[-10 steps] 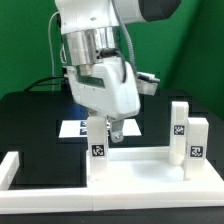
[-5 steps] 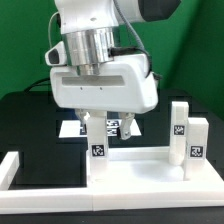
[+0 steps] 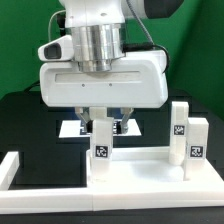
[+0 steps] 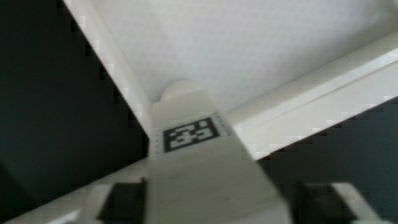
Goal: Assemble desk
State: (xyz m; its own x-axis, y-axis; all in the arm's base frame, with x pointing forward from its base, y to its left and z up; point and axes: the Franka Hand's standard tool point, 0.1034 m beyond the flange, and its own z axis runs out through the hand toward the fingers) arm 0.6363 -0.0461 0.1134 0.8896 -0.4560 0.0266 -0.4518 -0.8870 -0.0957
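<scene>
The white desk panel (image 3: 140, 165) lies flat at the front, underside up. Two tagged leg posts (image 3: 179, 125) (image 3: 197, 140) stand on its corners at the exterior view's right. A third tagged leg post (image 3: 100, 150) stands on its corner at the exterior view's left. My gripper (image 3: 103, 122) hangs straight over this post, a finger on each side and a small gap showing, so it looks open. In the wrist view the same post (image 4: 192, 150) rises between my dark fingers (image 4: 121, 205), my gripper (image 4: 222, 205) straddles it, and the panel (image 4: 249, 50) lies beyond.
The marker board (image 3: 72, 128) lies on the black table behind the post, partly hidden by the post and my fingers. The white L-shaped border bar (image 3: 20, 165) runs along the front and the exterior view's left. A green backdrop stands behind.
My hand has turned about the vertical axis over the left post, from angled to square-on to the camera. The post stays on its corner, its tag still facing front.
</scene>
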